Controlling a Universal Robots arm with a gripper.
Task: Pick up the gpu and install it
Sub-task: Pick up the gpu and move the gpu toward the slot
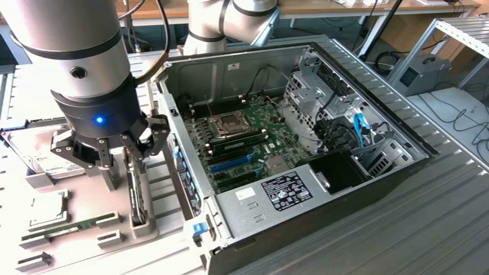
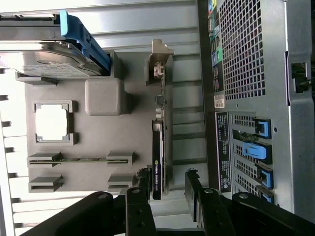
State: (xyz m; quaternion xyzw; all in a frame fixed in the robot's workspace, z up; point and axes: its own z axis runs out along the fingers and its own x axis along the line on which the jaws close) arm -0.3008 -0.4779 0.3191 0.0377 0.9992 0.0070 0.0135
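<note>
**Item:** gpu point(image 1: 137, 197) point(image 2: 157, 147), standing on its long edge in a slot of the tray point(image 1: 157, 229) point(image 2: 98, 137), on the tray's side nearest the case point(image 1: 397, 172) point(image 2: 246, 59). Long axis running along that tray side, parallel with the case's perforated panel. Silvery bracket end pointing toward the tray's hard drive point(image 2: 44, 64) end.

**Gripper** point(image 1: 126, 172) point(image 2: 167, 189): hovering over the tray, jaws standing apart and gripping nothing. One finger is showing on each side of the gpu's black end. Contact with the card cannot be told.

**Obscured:** in the exterior view the gripper is covering part of the gpu, leaving a dark top edge showing. In the wrist view the card is showing edge-on, its faces hidden, and the gripper is covering only a bit of the tray's near end
</note>
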